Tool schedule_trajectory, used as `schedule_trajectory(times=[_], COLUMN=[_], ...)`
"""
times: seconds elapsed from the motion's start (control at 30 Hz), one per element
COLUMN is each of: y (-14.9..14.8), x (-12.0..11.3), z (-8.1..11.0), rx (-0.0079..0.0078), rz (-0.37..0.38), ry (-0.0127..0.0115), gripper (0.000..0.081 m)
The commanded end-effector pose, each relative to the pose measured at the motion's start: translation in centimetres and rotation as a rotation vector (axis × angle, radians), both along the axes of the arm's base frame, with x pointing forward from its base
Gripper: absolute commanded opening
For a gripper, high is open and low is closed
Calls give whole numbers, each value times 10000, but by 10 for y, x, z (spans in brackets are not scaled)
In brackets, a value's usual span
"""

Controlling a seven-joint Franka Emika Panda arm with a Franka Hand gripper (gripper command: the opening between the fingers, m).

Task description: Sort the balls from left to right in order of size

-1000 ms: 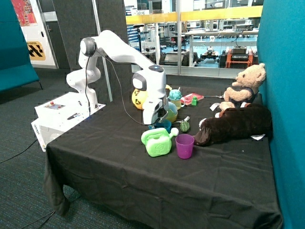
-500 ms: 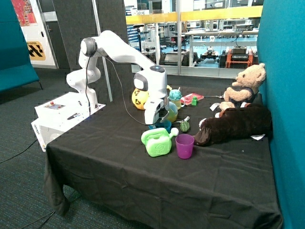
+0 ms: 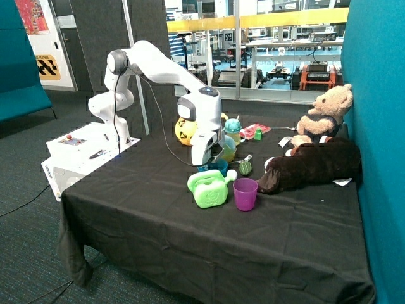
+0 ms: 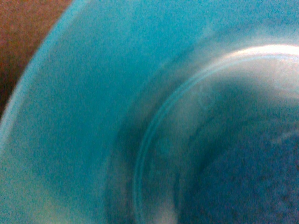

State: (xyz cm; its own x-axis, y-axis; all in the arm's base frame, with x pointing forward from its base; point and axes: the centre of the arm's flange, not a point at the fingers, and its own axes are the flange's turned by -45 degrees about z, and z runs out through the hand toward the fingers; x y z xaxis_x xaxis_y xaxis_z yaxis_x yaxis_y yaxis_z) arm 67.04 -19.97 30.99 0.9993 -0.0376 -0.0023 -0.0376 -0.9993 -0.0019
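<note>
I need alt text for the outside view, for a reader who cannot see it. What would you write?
A white robot arm reaches down over a black-covered table, its claw low at a blue cup. In front stand a green toy watering can and a purple cup; a yellow ball lies behind, and a teddy bear sits above a brown plush toy.

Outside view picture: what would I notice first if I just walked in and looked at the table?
Probably the big white robot arm, bending down from its base so that its gripper sits right at a blue cup in the middle of the toys. Then the teddy bear sitting against the teal wall at the far side, with a dark brown plush toy lying in front of it. Nearest you stand a green watering can and a purple cup.
</note>
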Motion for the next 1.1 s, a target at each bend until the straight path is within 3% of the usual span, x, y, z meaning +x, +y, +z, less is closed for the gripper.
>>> schedule_trajectory(times=[0.0, 0.33, 0.5, 1.07], y=[-3, -1, 10, 28], x=[-2, -3, -5, -8], z=[1, 8, 26, 68], rx=[-20, -19, -19, -19], rz=[-85, 75, 491, 876], ry=[-22, -22, -22, -23], gripper=[0, 0, 0, 0])
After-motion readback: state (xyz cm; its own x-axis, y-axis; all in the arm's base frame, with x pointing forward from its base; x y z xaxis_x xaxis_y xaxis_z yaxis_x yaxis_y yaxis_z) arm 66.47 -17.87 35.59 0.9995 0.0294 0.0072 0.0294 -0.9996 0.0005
